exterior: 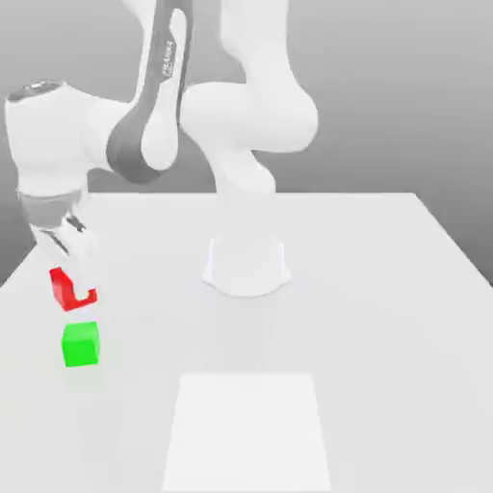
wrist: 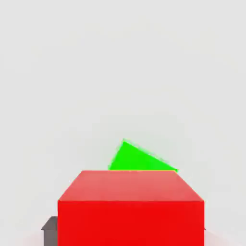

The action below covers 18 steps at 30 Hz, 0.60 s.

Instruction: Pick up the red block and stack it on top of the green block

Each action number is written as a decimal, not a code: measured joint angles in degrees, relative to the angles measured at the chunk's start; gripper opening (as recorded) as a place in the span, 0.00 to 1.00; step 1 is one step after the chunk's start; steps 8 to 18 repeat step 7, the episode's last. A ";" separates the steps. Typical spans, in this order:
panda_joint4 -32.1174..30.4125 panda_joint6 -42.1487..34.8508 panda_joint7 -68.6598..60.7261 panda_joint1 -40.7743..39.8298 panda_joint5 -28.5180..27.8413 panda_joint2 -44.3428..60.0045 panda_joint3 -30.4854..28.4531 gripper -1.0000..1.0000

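- Claw [exterior: 75, 279] at the exterior view's left, hanging from the white Panda arm [exterior: 144, 125], is clamped on the red block [exterior: 67, 289], which it holds off the bench, one pale finger crossing the block's front face
- White Panda arm, the largest thing here, rises from its round base [exterior: 246, 268] near the middle of the bench and bends over toward the exterior view's left, its wrist pointing down above the two cubes
- Bench [exterior: 385, 289] is a plain pale surface; a slightly brighter white rectangular patch [exterior: 248, 431] lies on it toward the near edge, well apart from the cubes
- Red block is a small glossy cube, raised just above the green block [exterior: 81, 345] and set a little toward the far side of it; the two look close, with a narrow gap between them in the exterior view
- In the hand view the red block [wrist: 130, 206] sits large in the foreground with a dark grey finger pad [wrist: 49, 226] against one side of it
- Green block rests on the bench near its edge at the exterior view's left; in the hand view a triangular part of the green block [wrist: 134, 159] peeks out past the red block's far edge, turned at an angle to it
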 joint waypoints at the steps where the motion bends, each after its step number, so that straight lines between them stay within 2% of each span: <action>1: 0.07 1.91 -1.37 0.70 2.01 2.09 -0.20 0.00; 3: 0.24 5.72 -5.22 0.87 7.51 6.43 1.02 0.00; 4: 0.35 7.47 -7.28 0.33 10.43 8.47 2.31 1.00; 18: 0.35 7.47 -7.28 0.34 10.43 8.47 2.31 1.00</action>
